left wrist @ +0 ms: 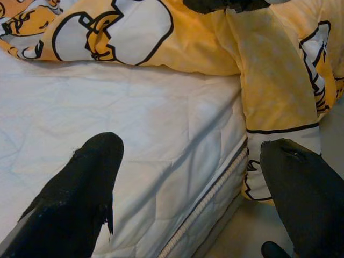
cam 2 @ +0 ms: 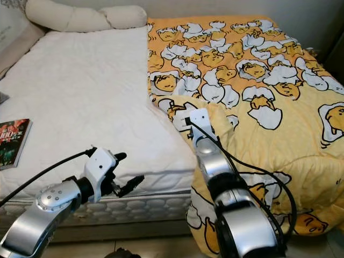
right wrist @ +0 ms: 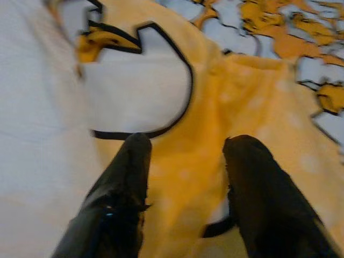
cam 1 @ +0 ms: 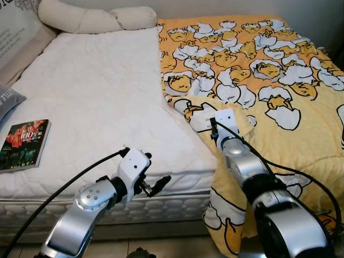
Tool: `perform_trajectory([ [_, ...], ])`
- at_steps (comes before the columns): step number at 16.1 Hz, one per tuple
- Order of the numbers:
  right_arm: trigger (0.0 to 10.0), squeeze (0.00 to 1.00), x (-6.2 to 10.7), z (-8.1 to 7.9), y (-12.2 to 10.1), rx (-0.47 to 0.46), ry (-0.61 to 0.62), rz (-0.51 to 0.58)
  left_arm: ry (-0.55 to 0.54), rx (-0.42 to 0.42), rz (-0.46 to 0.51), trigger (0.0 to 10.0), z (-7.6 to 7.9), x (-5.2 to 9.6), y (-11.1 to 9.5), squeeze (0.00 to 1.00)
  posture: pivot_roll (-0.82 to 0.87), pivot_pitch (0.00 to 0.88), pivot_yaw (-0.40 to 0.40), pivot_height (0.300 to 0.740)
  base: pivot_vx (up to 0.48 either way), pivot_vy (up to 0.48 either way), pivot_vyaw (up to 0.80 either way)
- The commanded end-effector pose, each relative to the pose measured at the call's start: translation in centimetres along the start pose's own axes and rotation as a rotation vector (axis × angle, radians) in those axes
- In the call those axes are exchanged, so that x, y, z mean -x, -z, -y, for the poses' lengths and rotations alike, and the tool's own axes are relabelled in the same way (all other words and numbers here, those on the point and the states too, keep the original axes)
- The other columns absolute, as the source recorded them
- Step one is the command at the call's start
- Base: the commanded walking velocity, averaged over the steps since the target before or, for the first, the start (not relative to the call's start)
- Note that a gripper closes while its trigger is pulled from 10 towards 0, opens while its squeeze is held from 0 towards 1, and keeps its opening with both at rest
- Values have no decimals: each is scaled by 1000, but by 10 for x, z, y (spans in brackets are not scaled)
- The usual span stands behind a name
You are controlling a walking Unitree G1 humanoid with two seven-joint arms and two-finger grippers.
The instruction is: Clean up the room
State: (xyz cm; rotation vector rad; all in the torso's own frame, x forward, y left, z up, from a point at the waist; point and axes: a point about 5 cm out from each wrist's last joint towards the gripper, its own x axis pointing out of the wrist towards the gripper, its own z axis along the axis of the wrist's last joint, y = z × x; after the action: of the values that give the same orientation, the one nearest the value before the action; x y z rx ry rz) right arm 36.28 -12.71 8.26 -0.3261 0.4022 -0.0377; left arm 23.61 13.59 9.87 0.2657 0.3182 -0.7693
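Blanket (cam 1: 269,70) yellow w/ white-egg cartoon print; mattress (cam 1: 97,97) white quilted; book (cam 1: 24,144) red/dark cover.

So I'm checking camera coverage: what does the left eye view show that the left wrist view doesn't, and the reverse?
Left eye view alone: the dark-covered paperback book on the mattress near the left edge, the cream bolster pillow at the head, and the right claw reaching onto the quilt fold. Left wrist view alone: a close look along the open left claw, its fingers spread over the mattress's piped corner seam. Shared: the white quilted mattress and the yellow cartoon-egg quilt draping off its edge.
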Motion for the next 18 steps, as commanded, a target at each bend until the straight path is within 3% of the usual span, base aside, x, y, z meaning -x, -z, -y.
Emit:
perform_trajectory([
  [1,10000,1000,-2,2,-6,18,68,16,-23,-18,5,10000,-3,3,-4,0,60,0,58,740,0,0,0],
  [3,10000,1000,-2,3,-2,18,119,-6,-20,-19,5,10000,-2,1,-5,0,62,0,59,740,0,0,0],
  [4,10000,820,-2,2,2,20,128,-24,-18,-21,4,10000,-2,1,-5,0,62,0,59,740,0,0,0],
  [5,10000,0,-2,1,7,11,115,-44,-17,-22,3,10000,-2,1,-5,0,63,0,61,740,0,0,0],
  [8,10000,0,-1,1,26,-57,105,-122,-17,-24,-1,10000,-3,1,-4,0,68,0,60,740,0,0,0],
  [9,6902,0,-1,4,32,-77,101,-141,-17,-25,-1,10000,-3,1,-5,0,70,0,59,740,0,0,0],
  [10,2706,0,-1,5,34,-82,101,-146,-16,-25,-1,10000,-3,1,-5,0,70,0,58,740,0,0,0],
  [11,0,0,-1,7,37,-93,89,-151,-16,-24,-2,10000,-3,2,-5,0,69,0,58,740,0,0,0],
  [18,0,0,0,14,47,-130,66,-168,-15,-23,1,10000,-2,1,-5,0,64,0,59,740,0,0,0],
])
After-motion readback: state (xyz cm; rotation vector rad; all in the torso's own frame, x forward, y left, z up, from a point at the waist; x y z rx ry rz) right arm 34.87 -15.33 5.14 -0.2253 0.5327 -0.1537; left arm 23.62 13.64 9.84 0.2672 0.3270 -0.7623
